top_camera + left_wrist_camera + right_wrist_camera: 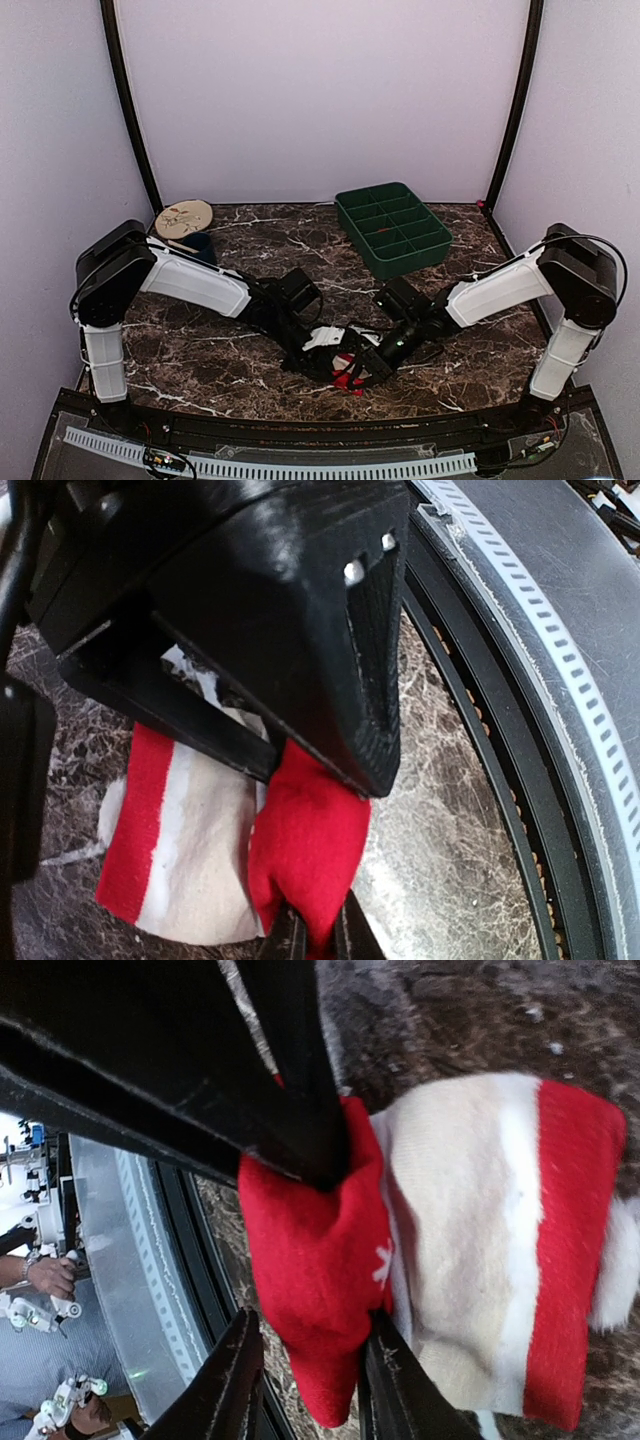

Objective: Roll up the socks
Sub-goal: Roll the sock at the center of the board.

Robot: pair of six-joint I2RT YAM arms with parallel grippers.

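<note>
A dark marble desk [200, 360] is seen from above, closed in by pale walls. At the far left, by the back wall, a round wooden disc [184, 216] rests on a blue cup [199, 246].

Two arms reach in from the near corners and meet low in the middle, close to the desk's near edge. The socks [347, 378] lie there as a small red wad, with a cream part just beyond it and to its left. Their long axis runs from far-left to near-right.

The wrist views show the cream part lying flat, crossed by a red band. The red part is folded thick beside it and touches it.

The left tool [318, 942] is narrow and pinches one end of the red wad. The right tool [312, 1328] stands partly wide, with a finger on each side of the wad's other end. One finger touches cloth and the other shows a sliver of gap.

Bare marble spreads to the left of the arms. It also spreads behind them, up to a green tray [410, 263] with compartments at the back, just right of the middle.

Just in front of the socks the desk ends at a black border and a slotted rail [270, 466].
</note>
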